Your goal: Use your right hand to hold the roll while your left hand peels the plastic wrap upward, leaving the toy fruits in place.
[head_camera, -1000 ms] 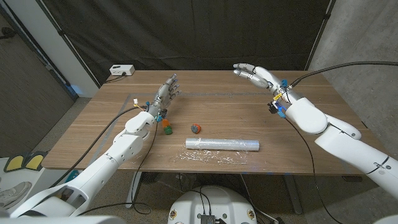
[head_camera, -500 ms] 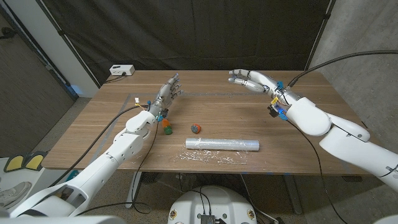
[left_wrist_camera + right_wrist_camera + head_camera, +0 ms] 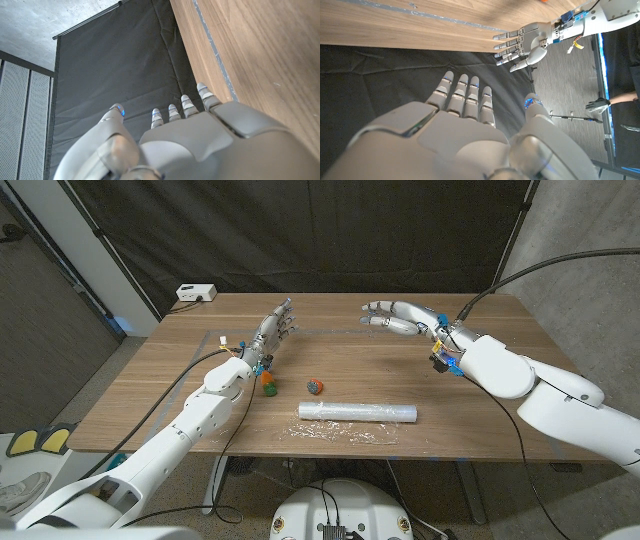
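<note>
- Wooden table [image 3: 400, 385]: the whole work surface, with both arms reaching in over it.
- Right hand [image 3: 405, 317]: raised over the far side of the table, fingers spread, holding nothing. The roll lies well nearer the robot than this hand and a little to its left.
- Left hand [image 3: 272, 330]: fingers spread and extended, empty, near the far left part of the table. The toy fruits sit just behind its wrist, on the robot's side.
- Roll of plastic wrap [image 3: 357, 413]: lies flat near the table's near edge, untouched. A crinkled loose sheet [image 3: 340, 432] spreads from it toward the robot.
- Toy fruits: an orange and green piece [image 3: 268, 384] and a red-green ball [image 3: 315, 387], between the left hand and the roll, apart from the wrap.
- Step in hand, as judged: the right hand's approach to the roll. It should come down onto the tube's right end and press firmly, leaving the loose sheet free for the left.
- The left hand should reach past the fruits without brushing them.
- Containers: none seen.
</note>
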